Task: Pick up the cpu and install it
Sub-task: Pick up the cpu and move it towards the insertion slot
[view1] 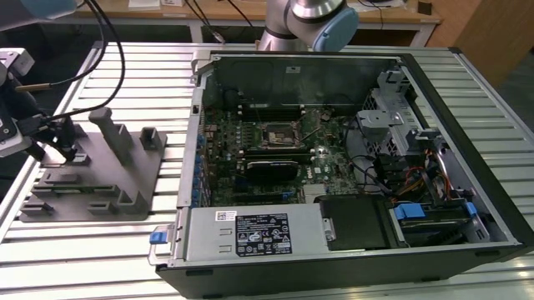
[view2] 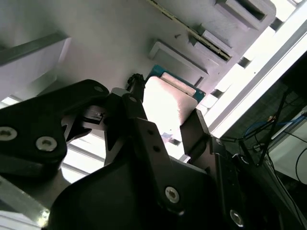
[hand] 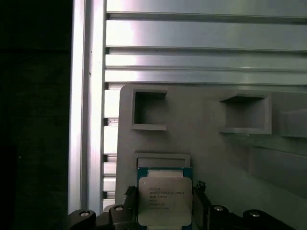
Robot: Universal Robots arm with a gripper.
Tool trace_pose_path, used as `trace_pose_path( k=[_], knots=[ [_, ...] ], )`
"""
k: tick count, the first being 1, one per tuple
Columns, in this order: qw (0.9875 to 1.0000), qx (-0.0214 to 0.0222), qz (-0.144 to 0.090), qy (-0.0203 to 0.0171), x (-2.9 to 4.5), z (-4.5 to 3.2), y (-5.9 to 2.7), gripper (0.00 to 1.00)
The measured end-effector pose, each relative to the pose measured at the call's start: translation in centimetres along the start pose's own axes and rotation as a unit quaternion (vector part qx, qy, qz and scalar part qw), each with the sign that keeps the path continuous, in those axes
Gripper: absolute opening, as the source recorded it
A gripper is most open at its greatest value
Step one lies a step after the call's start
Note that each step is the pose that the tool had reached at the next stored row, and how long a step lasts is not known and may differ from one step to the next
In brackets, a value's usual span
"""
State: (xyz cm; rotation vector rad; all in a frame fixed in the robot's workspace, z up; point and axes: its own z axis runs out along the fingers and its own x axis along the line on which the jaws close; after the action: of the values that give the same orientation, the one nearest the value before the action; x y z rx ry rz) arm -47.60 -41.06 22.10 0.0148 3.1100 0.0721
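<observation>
The cpu (hand: 165, 200), a small flat square chip with a pale silver-grey top on a green edge, sits between my black fingers (hand: 200, 207) at a shallow recess of the grey fixture (hand: 216, 158). In the second wrist view the cpu (view2: 169, 101) glares bright, and the two fingers press against its opposite edges. My gripper (view1: 72, 155) hangs over the far left part of the grey fixture (view1: 125, 187) at the exterior view's left, shut on the chip. The black square socket frame (view1: 277, 134) lies on the motherboard inside the open computer case (view1: 492, 206).
The fixture carries upright grey posts (view1: 110, 132) close beside the gripper. Cables (view1: 104, 56) loop down to the wrist. A black block (view1: 269, 170) sits below the socket. Drive cages and wiring (view1: 401, 144) crowd the case's right side. Everything rests on a slatted metal table (view1: 84, 262).
</observation>
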Motion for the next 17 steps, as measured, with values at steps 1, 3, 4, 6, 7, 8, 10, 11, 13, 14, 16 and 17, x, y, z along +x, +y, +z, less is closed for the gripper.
trace_pose_path(
  k=[1,3,4,6,7,8,10,11,13,14,16,17],
  knots=[
    [1.0,0.0,0.0,-0.0002,0.0,-0.2,0.01,0.54],
    [1.0,0.0,0.0,-0.0005,-0.02,-0.62,0.03,0.54],
    [1.0,0.0,0.0,-0.0007,-0.03,-0.85,0.04,0.54],
    [1.0,0.0,0.0,-0.0011,-0.04,-1.28,0.06,0.54],
    [1.0,0.0,0.0,-0.0013,-0.05,-1.51,0.07,0.54],
    [1.0,0.0,0.0,-0.0014,-0.05,-1.73,0.08,0.54],
    [1.0,0.0,0.0,-0.0017,-0.07,-2.2,0.1,0.54],
    [1.0,0.0,0.0,-0.002,-0.07,-2.41,0.11,0.54],
    [1.0,0.0,0.0,-0.0024,-0.09,-2.85,0.13,0.54],
    [1.0,-0.0001,0.0,-0.0027,-0.09,-3.08,0.14,0.54],
    [1.0,0.0,0.0,-0.0031,-0.11,-3.55,0.17,0.54],
    [1.0,0.0,0.0,-0.0034,-0.12,-3.77,0.17,0.54]
  ],
)
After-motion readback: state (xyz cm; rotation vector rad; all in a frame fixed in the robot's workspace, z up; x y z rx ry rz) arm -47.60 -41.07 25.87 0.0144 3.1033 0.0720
